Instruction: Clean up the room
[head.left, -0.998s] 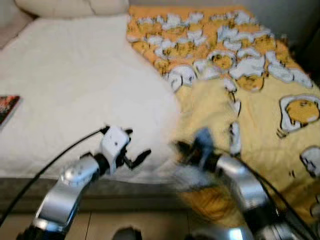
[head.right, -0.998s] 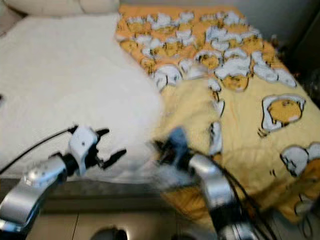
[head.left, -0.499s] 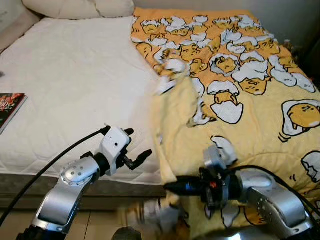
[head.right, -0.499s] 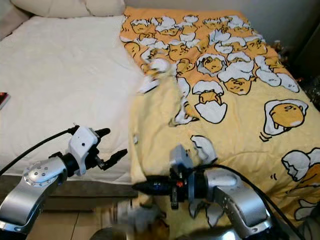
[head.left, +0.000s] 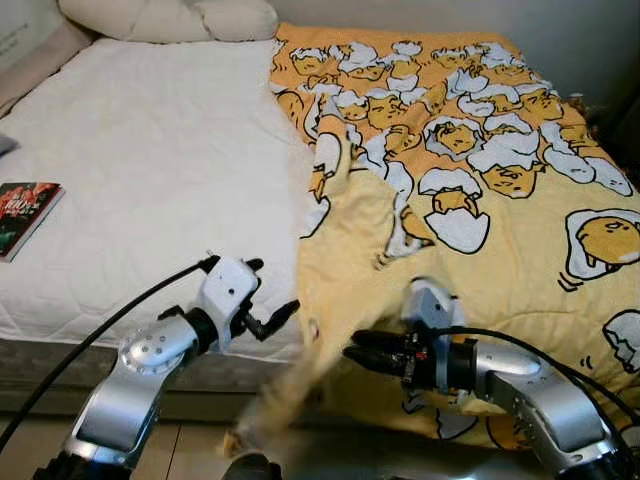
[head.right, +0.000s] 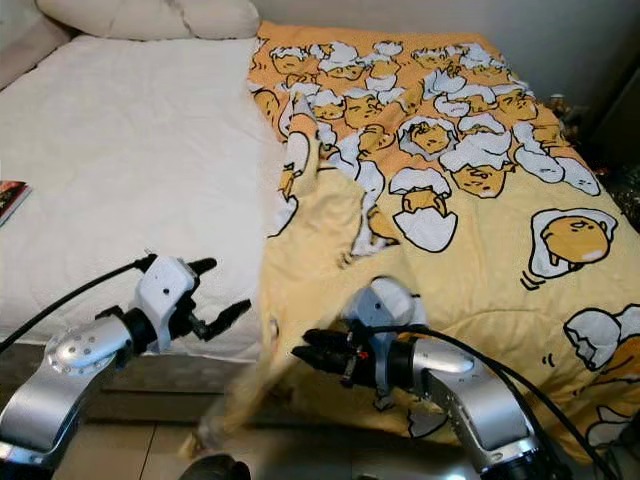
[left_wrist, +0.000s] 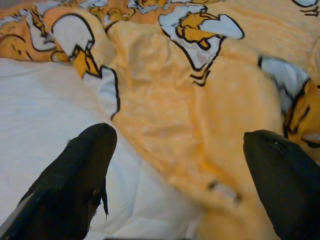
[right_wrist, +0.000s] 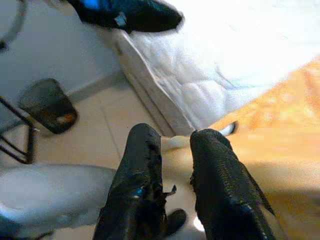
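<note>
A yellow blanket (head.left: 480, 250) printed with egg characters covers the right half of the bed. Its near left corner (head.left: 275, 405) hangs off the bed's front edge toward the floor, blurred. The bare white mattress (head.left: 150, 180) takes up the left half. My right gripper (head.left: 352, 355) sits low at the bed's front edge, just right of that hanging corner. Its fingers (right_wrist: 145, 150) are parted by a narrow gap with nothing clamped between them. My left gripper (head.left: 272, 288) hovers open over the mattress's front edge, pointing at the blanket's left border (left_wrist: 165, 125).
A book (head.left: 25, 205) lies on the mattress at the far left. Pillows (head.left: 170, 18) rest at the head of the bed. A dark waste bin (right_wrist: 48, 105) stands on the tiled floor beside the bed.
The right gripper pulled the folded-over blanket edge down toward the bed's front. The corner now drops loose off the edge. The left arm stayed put. The camera view shifted slightly.
</note>
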